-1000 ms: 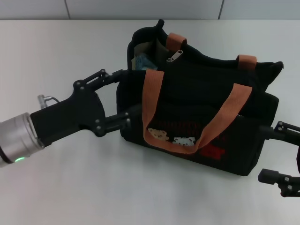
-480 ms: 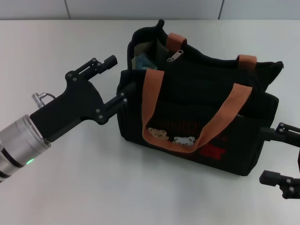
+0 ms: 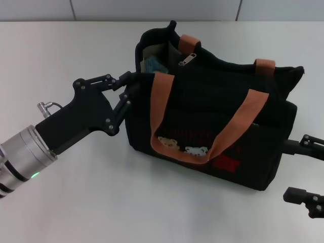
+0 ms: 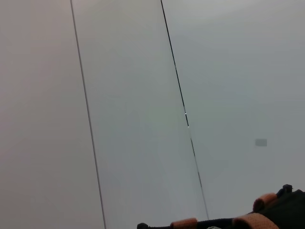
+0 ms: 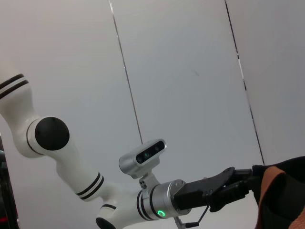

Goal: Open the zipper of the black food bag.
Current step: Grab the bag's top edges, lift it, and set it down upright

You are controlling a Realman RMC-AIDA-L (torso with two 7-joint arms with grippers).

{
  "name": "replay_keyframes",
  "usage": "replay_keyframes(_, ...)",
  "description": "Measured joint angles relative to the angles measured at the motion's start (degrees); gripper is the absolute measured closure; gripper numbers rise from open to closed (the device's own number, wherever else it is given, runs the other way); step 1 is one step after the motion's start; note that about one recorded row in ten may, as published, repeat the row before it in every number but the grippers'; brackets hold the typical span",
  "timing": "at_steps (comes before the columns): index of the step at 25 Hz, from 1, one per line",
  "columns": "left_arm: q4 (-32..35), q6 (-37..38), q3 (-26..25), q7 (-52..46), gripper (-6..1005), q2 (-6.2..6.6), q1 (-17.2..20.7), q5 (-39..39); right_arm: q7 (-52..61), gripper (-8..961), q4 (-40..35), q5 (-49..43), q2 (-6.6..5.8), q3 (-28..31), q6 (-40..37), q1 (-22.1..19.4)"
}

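Observation:
The black food bag stands mid-table with orange-brown handles and bear patches on its front. Its mouth gapes at the left end. The silver zipper pull lies on the far top edge near the back handle. My left gripper is closing on the fabric at the bag's upper left end; the right wrist view shows that left gripper meeting the bag. My right gripper stands open at the bag's right end, its upper finger close to the side panel. The bag's top just peeks into the left wrist view.
Something blue sits inside the bag's open left end. The white table spreads around the bag, with a pale wall behind it. My left arm's silver wrist crosses the near left of the table.
The left gripper's fingers, apart half a second ago, are closing on the bag's left end. The bag has shifted slightly left. The right gripper has drifted a little down and right.

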Motion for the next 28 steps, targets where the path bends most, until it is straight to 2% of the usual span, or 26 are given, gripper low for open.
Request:
replay_keyframes(3,0.0,0.0,0.0,-0.3,832,0.0,0.0,0.0,0.0,113,0.0,0.0,-0.05,0.4,-0.1,-0.1)
replay_keyframes(8,0.0,0.2,0.1,-1.1,894,0.0,0.0,0.1,0.0,114,0.0,0.1,-0.03,0.6,-0.1,-0.1)
replay_keyframes(20,1.0,3.2,0.3,-1.2,894,0.22,0.9,0.7,0.0,115,0.1,1.9,0.19,1.4,-0.7,-0.2)
replay_keyframes(24,5.5,6.3,0.0,-3.4,894,0.26,1.7,0.5,0.1,116,0.4,5.1,0.21,1.4,-0.8,-0.5)
replay_keyframes(28,9.9,8.8,-0.1,-6.6,894,0.16,1.8,0.2,0.5,116,0.4,12.5,0.68,1.4,-0.3,-1.3)
